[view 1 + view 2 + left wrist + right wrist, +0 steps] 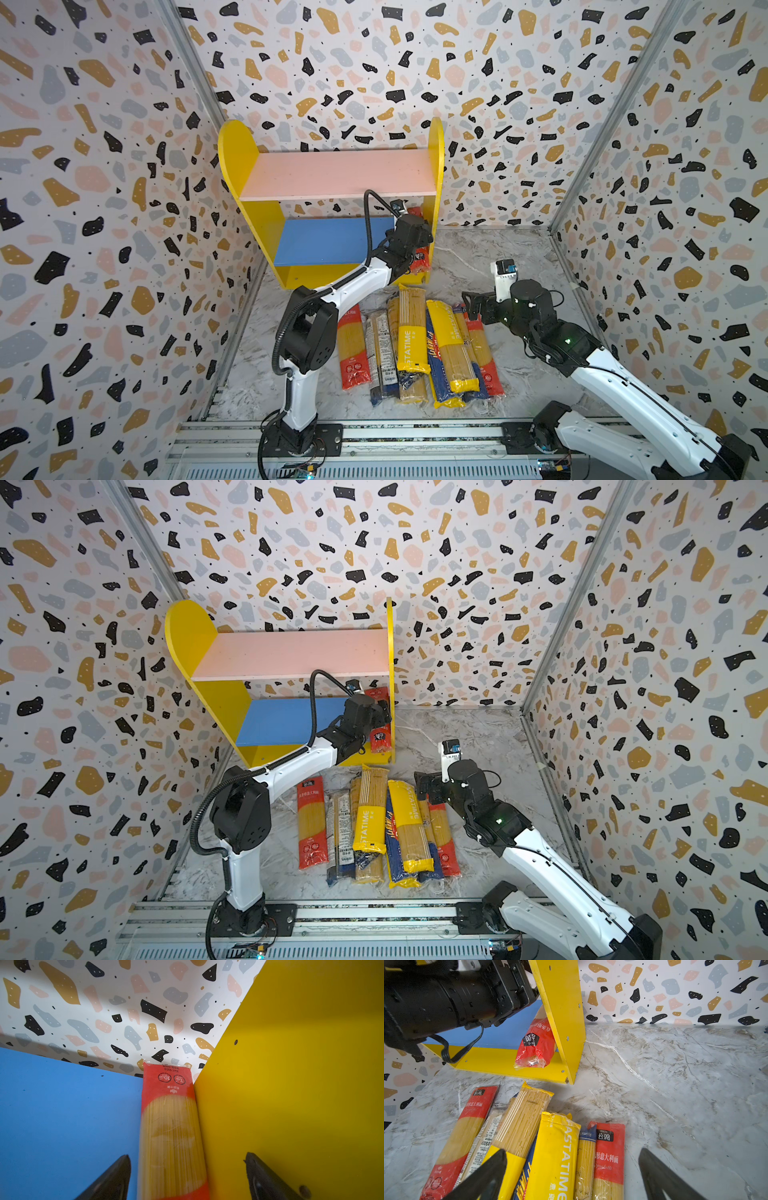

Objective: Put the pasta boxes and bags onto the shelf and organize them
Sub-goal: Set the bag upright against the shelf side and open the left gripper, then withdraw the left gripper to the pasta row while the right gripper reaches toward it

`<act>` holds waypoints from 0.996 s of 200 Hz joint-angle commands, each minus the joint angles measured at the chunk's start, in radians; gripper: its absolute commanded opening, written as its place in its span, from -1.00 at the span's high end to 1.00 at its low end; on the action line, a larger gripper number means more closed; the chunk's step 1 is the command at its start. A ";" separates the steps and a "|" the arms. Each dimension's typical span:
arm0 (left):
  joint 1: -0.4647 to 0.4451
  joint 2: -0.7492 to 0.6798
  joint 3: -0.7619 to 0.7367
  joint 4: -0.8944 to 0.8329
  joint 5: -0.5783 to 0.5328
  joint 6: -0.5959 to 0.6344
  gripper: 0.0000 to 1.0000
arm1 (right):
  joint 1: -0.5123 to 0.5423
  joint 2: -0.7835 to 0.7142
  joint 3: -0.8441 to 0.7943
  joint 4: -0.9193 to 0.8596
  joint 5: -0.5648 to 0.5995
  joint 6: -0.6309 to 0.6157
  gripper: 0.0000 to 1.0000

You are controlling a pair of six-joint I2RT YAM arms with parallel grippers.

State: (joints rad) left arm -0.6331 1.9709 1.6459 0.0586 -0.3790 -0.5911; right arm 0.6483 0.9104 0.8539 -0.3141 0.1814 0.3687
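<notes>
The shelf (pixel 332 174) stands against the back wall, its pink upper board bare. One red spaghetti pack (pixel 169 1126) lies on the blue lower board (pixel 328 241), tight against the yellow right side panel, with its front end (pixel 535 1043) sticking out past the board's edge. My left gripper (pixel 188 1165) is open inside that tier, its fingers on either side of the pack and apart from it. Several red, yellow and blue pasta packs (pixel 411 345) lie side by side on the marble floor. My right gripper (pixel 573 1158) hovers open over the pile's far right end, holding nothing.
The patterned back wall (pixel 519 124) closes the rear and side walls stand close on both sides. Bare marble floor (pixel 478 257) stretches to the right of the shelf. A metal rail (pixel 374 440) carrying both arm bases runs along the front.
</notes>
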 commanded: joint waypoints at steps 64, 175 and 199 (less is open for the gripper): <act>-0.022 -0.195 -0.236 0.063 0.079 -0.044 -0.70 | 0.006 -0.031 0.040 -0.045 0.003 0.054 -0.98; -0.299 -0.664 -0.764 -0.119 -0.173 -0.112 -0.97 | 0.206 -0.013 0.121 -0.212 0.223 0.150 -0.98; -0.397 -0.716 -0.850 -0.151 -0.216 -0.174 -0.99 | 0.245 -0.010 0.140 -0.269 0.288 0.201 -0.98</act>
State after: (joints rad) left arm -0.9615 1.2949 0.8608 -0.0429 -0.5056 -0.6952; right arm 0.8612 0.9047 0.9390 -0.5034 0.3698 0.5030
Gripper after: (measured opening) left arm 0.994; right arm 0.990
